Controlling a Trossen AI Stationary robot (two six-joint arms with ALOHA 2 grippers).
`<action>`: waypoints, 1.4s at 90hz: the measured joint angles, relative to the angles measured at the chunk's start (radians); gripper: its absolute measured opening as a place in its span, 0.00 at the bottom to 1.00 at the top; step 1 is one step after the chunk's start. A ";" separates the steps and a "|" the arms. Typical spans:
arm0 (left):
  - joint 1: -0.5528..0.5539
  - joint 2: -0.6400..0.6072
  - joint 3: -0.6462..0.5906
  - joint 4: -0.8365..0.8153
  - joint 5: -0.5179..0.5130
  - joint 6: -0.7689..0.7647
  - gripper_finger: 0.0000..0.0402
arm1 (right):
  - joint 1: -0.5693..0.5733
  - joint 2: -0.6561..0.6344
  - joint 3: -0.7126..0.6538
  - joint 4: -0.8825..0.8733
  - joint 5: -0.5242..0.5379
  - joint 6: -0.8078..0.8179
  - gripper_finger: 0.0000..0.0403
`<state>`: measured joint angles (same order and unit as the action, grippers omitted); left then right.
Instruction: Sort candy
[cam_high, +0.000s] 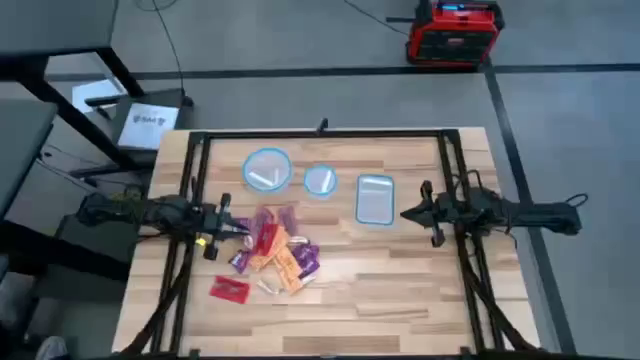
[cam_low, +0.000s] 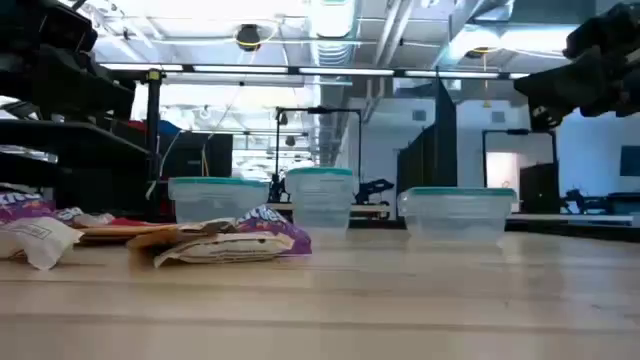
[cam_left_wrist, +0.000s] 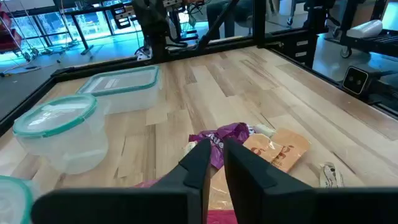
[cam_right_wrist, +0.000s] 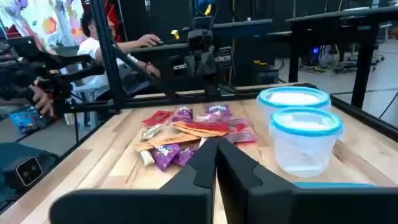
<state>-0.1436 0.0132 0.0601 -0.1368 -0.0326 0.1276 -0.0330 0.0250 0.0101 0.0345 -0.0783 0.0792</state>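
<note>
Candy heaped on counter, just nr side of round tubs. Left claw at heap edge, near-closed, empty; right claw pressed together beside rect. tub. Risk: overlapping packets, may snag two.

We see grey floor around the wooden table, a red case at one o'clock.

We count three tubs: two round, one rectangular. One candy pile, too overlapped to count piece by piece, plus one red packet apart. Two grippers: left, right.
</note>
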 joint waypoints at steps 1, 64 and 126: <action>0.000 0.000 0.000 0.000 0.000 0.000 0.08 | 0.000 0.000 0.000 0.000 0.000 0.000 0.00; 0.001 0.001 -0.008 0.127 -0.039 -0.058 0.08 | 0.000 0.000 0.000 0.000 0.000 0.000 0.00; 0.001 0.027 0.106 0.248 -0.406 -0.212 0.08 | 0.000 0.000 0.000 0.000 0.000 0.000 0.00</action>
<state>-0.1429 0.0399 0.1664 0.1115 -0.4382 -0.0845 -0.0330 0.0250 0.0101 0.0349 -0.0784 0.0792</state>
